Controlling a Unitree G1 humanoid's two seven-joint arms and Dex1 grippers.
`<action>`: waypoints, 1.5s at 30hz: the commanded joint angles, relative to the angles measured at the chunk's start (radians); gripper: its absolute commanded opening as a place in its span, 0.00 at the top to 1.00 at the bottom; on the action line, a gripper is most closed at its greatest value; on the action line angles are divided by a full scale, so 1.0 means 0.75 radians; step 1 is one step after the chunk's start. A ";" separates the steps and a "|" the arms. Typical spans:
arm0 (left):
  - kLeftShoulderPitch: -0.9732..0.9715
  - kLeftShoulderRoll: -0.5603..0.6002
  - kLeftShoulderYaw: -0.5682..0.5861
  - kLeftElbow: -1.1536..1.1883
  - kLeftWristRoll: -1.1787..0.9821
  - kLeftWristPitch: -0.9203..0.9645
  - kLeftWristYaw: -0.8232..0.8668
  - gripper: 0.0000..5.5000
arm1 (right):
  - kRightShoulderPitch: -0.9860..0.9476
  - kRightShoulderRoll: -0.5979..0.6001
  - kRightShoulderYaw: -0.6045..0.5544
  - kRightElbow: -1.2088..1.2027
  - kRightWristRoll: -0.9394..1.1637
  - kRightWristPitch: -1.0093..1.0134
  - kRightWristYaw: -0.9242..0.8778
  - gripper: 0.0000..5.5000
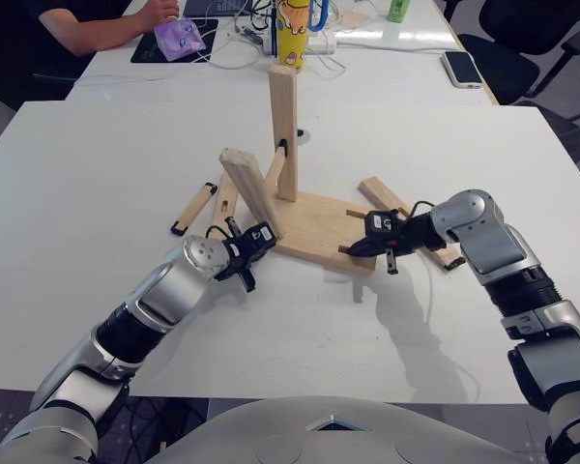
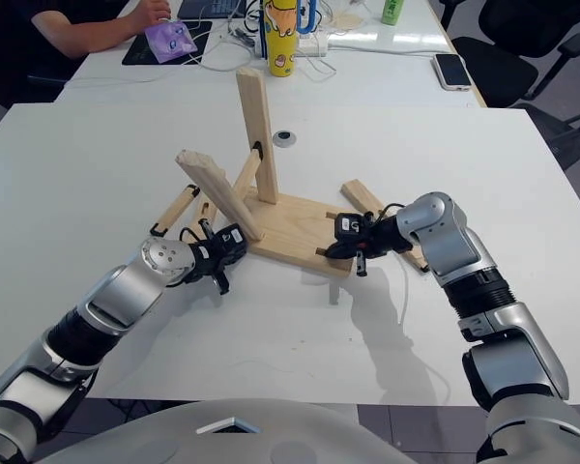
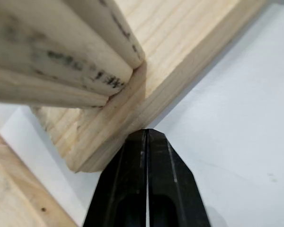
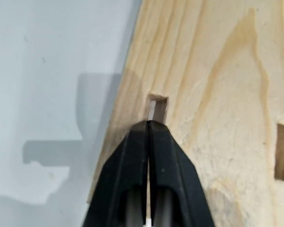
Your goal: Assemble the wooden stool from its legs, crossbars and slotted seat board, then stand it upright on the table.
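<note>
Two legs are set in the seat board (image 1: 314, 227), laid flat on the table (image 1: 97, 174) — upright leg (image 1: 283, 130), tilted leg (image 1: 251, 188). Left gripper (image 3: 146, 135) is pressed closed, empty, at the board's near-left corner; right gripper (image 4: 148, 124) is likewise closed — tip at an edge slot (image 4: 157, 106).

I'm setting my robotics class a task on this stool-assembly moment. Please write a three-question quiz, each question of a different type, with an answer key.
1. True or false: both legs fitted into the seat board stand straight upright.
2. Multiple choice: the right gripper has its fingers A) wide open, B) shut, with the tips at the board's edge by a slot, C) shut on a loose leg.
3. Short answer: where on the board is the left gripper?

Key
1. False: the upright leg stands straight, but the leaning leg tilts.
2. B.
3. At the board's corner beside the leaning leg, fingers shut.
</note>
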 commanded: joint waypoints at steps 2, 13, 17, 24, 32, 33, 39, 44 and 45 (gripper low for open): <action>0.022 0.028 0.019 0.095 0.031 -0.021 -0.008 1.00 | -0.090 0.029 -0.245 -0.075 0.207 0.148 -0.102 1.00; -0.030 -0.039 0.021 0.222 0.055 -0.098 -0.027 1.00 | -0.333 0.164 -0.051 0.637 -0.248 -0.336 -0.610 1.00; -0.078 -0.093 0.026 0.289 0.070 -0.122 -0.023 1.00 | -0.402 0.185 0.023 0.818 -0.325 -0.431 -0.546 1.00; -0.151 -0.156 0.032 0.411 0.092 -0.182 -0.040 1.00 | -0.355 0.130 0.064 0.757 -0.298 -0.343 -0.189 1.00; -0.265 -0.284 0.066 0.656 0.072 -0.313 -0.079 1.00 | -0.127 0.084 -0.042 0.391 -0.200 -0.125 -0.174 1.00; -0.281 -0.299 0.074 0.693 0.070 -0.333 -0.086 1.00 | -0.076 0.082 -0.054 0.309 -0.180 -0.080 -0.182 1.00; -0.358 -0.327 0.123 0.875 0.083 -0.442 -0.123 1.00 | 0.143 0.133 -0.075 -0.037 -0.117 0.142 -0.289 1.00; -0.328 -0.299 0.132 0.824 0.103 -0.436 -0.141 1.00 | 0.136 0.138 -0.080 -0.044 -0.128 0.143 -0.373 1.00; -0.309 -0.286 0.140 0.779 0.103 -0.419 -0.139 1.00 | 0.132 0.129 -0.086 -0.047 -0.122 0.143 -0.372 1.00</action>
